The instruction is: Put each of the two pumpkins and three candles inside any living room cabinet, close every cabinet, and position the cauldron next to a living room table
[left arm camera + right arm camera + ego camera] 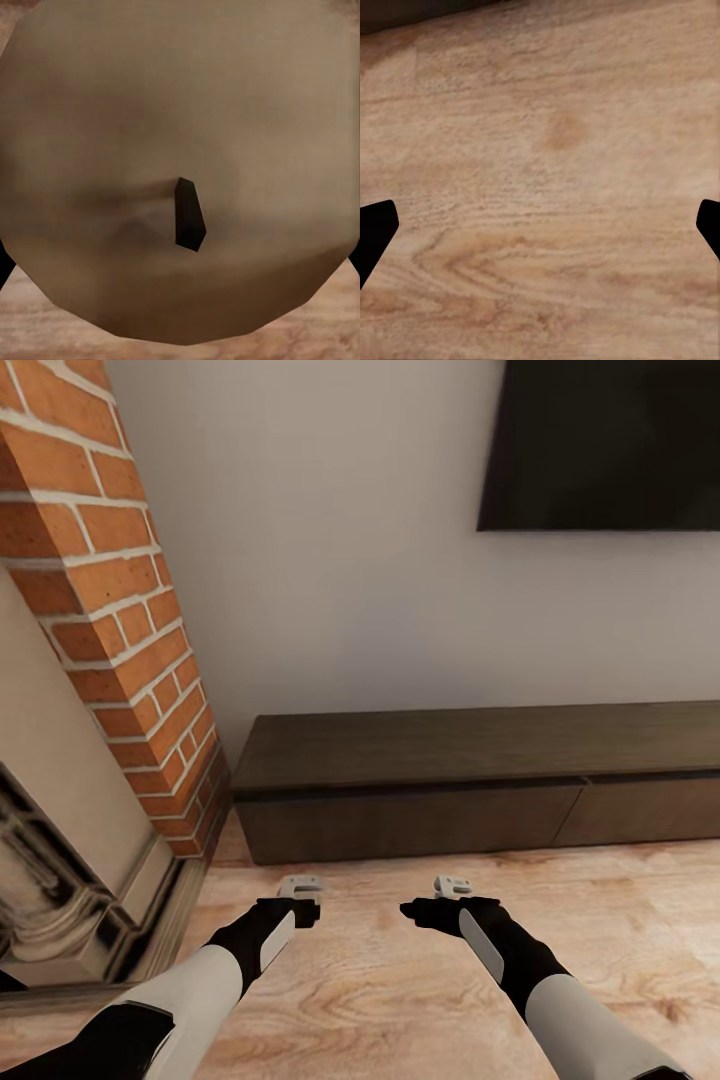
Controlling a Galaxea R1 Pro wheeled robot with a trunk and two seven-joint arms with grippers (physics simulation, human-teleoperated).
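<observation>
Candle clamped in left claw, wick end toward its camera

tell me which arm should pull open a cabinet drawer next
Right, likely. The right gripper is open with only wood floor between its fingertips, while the left gripper seems shut on a candle. Both hang equally near the closed cabinet.

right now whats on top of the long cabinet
The visible part of the cabinet top is bare dark wood. It runs out of the head view on the right, so that stretch is unseen. Its drawers are shut, hiding the insides.
</observation>
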